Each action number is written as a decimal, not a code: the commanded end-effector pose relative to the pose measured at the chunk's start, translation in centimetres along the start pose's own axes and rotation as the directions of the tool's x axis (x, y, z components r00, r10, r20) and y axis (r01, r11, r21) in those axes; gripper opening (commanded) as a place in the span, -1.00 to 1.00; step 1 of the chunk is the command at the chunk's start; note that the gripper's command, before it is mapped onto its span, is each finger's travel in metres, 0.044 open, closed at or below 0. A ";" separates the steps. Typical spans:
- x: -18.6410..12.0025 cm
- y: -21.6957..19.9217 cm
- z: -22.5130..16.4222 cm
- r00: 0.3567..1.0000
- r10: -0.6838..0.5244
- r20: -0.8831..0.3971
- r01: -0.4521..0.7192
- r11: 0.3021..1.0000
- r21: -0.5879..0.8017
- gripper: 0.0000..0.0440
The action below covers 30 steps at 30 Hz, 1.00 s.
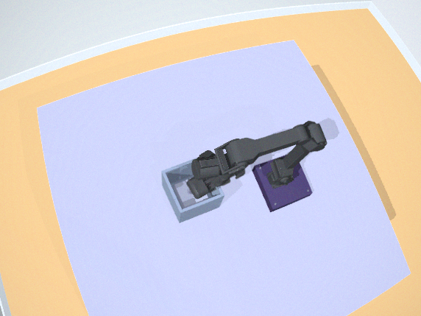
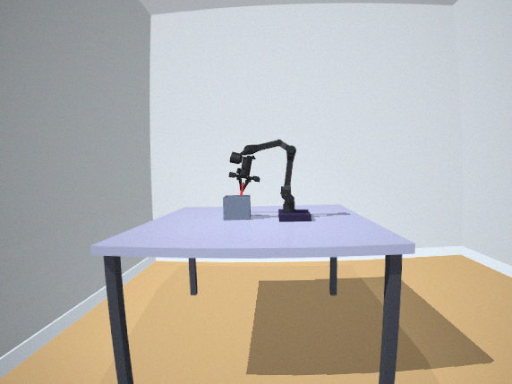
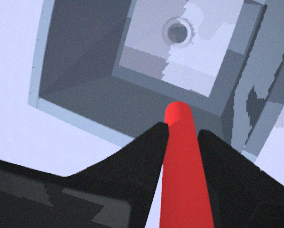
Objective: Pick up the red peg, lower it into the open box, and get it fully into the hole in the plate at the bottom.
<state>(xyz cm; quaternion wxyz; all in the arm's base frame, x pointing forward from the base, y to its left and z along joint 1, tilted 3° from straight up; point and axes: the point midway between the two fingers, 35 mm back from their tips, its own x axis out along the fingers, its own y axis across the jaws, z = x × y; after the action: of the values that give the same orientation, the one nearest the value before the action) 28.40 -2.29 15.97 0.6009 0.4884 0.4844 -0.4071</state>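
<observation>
The arm [image 1: 276, 142] hides part of the box [image 1: 202, 210] (and its hole) from above.

We look steeply down from high above; level-on from farther off, sharing arm and box [image 1: 202, 209] [image 2: 236, 208] [image 3: 175, 95]; and close into the box.

A: And there's the pale lavender table [image 1: 129, 244] [image 2: 251, 234], standing on dark legs [image 2: 118, 319]!
B: Tan floor [image 1: 386, 100] [image 2: 179, 332] beneath, white baseboard [image 1: 147, 37] [image 2: 465, 252] running along the walls [image 1: 147, 4] [image 2: 313, 86]
</observation>
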 end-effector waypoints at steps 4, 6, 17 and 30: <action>1.6 0.2 1.4 1.000 -0.028 -0.010 0.028 1.000 0.003 -1.00; 2.1 0.1 1.7 0.999 -0.035 -0.012 0.035 0.999 0.003 -1.00; 5.2 0.5 2.9 0.998 -0.054 -0.039 0.054 0.999 0.000 -1.00; 8.5 0.9 3.6 0.996 -0.063 -0.064 0.061 0.998 -0.031 -1.00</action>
<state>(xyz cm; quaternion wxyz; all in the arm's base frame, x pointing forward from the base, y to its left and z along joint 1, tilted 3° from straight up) 31.51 -5.78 9.02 0.5817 0.4810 0.5152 -0.4059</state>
